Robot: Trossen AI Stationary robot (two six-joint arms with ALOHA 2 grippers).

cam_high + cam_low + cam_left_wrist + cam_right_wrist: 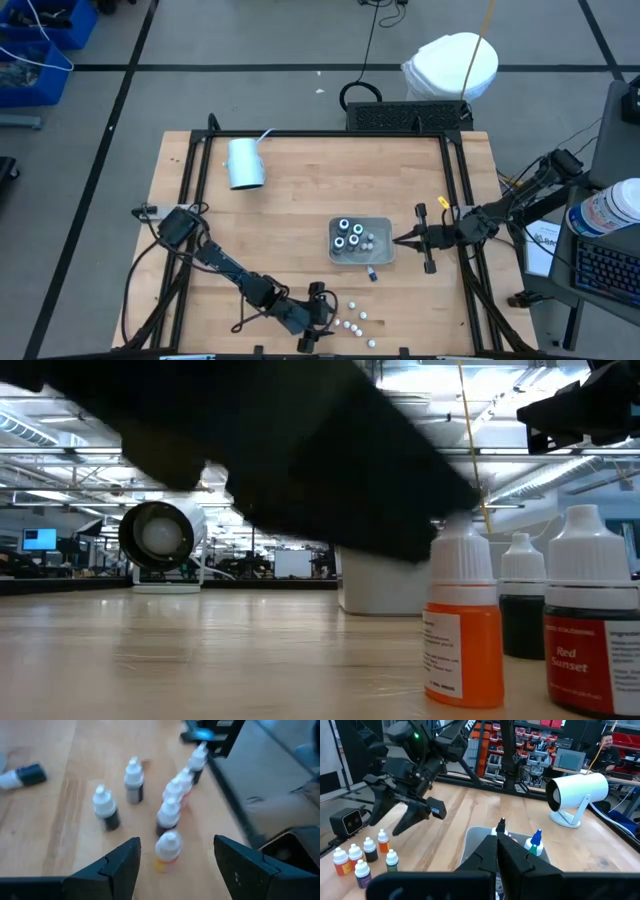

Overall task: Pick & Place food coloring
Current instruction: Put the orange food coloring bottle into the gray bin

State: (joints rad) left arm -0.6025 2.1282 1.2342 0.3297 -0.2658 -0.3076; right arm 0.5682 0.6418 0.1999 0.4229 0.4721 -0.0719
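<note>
Food coloring bottles point(352, 318) stand clustered at desk point(290, 215) front edge; several more sit in grey tray point(361, 241). Left tool point(322, 317) hangs spread wide over the orange bottle point(166, 851), gripping nothing. Right tool point(397, 240) pinched closed, empty, beside tray.

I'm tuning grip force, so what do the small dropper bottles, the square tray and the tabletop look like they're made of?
The small white-capped dropper bottles look like soft translucent plastic: the coloured liquid shows through the walls under paper labels. The grey square tray seems to be matte, slightly see-through plastic, though that is uncertain. The pale tabletop looks like smooth finished wood, with visible plank seams and grain.
</note>
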